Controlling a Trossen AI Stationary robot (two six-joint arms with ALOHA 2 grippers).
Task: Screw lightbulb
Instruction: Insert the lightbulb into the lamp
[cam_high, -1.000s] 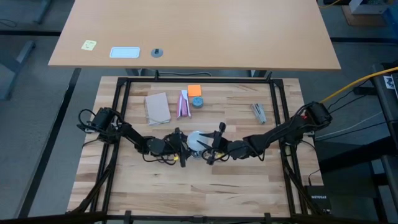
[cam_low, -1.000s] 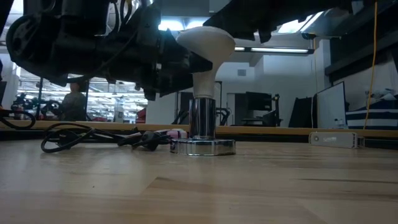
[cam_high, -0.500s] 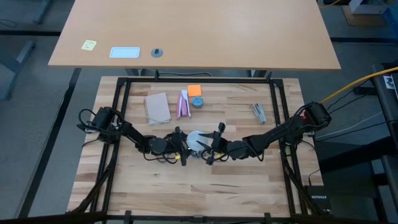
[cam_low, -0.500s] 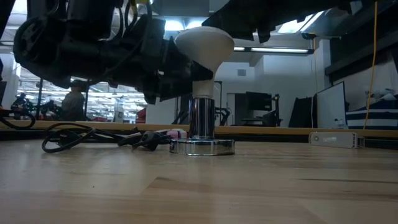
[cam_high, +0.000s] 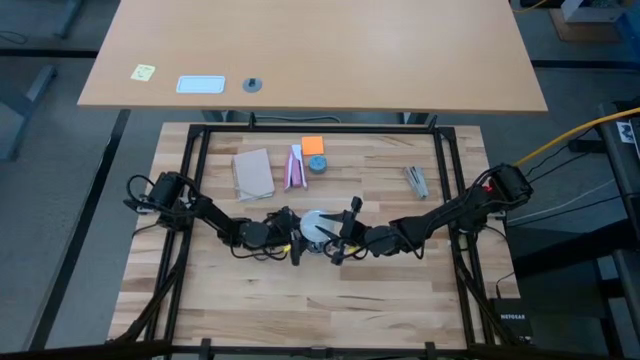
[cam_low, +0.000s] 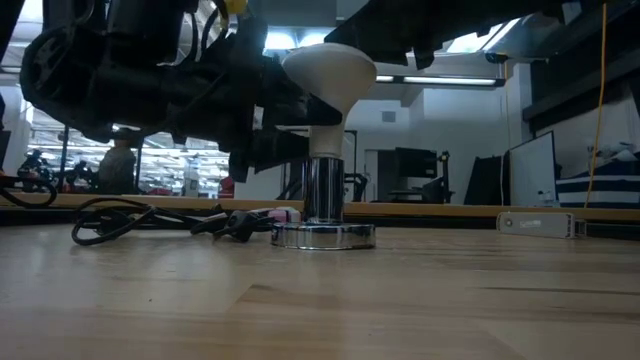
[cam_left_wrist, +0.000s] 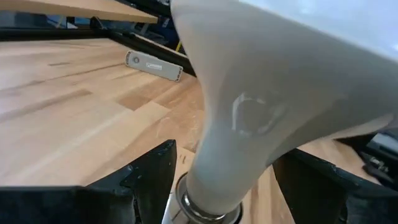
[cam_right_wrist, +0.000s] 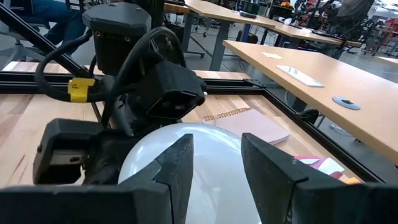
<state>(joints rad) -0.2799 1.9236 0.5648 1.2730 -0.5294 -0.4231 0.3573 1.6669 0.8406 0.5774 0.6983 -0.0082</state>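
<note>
The frosted white lightbulb (cam_low: 326, 72) stands upright with its neck in the silvery socket (cam_low: 322, 205), whose disc base (cam_low: 322, 237) rests on the table. In the high view the bulb (cam_high: 314, 222) sits mid-table between both arms. My left gripper (cam_left_wrist: 224, 186) comes level from the table's left. It is open, with one finger (cam_left_wrist: 152, 177) on each side of the bulb's neck (cam_left_wrist: 214, 180), just above the socket. My right gripper (cam_right_wrist: 214, 155) comes from the right. It is open, with its fingers over the top of the globe (cam_right_wrist: 208, 158). My left gripper's fingers flank the bulb's neck (cam_left_wrist: 205, 186) level from the table's left. One finger lies very close to the neck, and a gap shows at the other. I cannot tell whether it touches. My right gripper's fingers (cam_right_wrist: 174, 168) lie over the globe's top. I cannot tell whether they touch it.
The socket's thin dark cord (cam_low: 150, 218) lies coiled on the table left of the base. At the far side lie a brown notebook (cam_high: 253, 172), a pink-and-white packet (cam_high: 295, 168), an orange note (cam_high: 313, 144), a small round blue thing (cam_high: 317, 163) and a metal piece (cam_high: 417, 180). A black frame (cam_high: 195, 180) borders the table.
My left gripper has turned about its own long axis beside the bulb's neck, so its yellow-tagged cable has swung round. The bulb stays upright in the socket.
</note>
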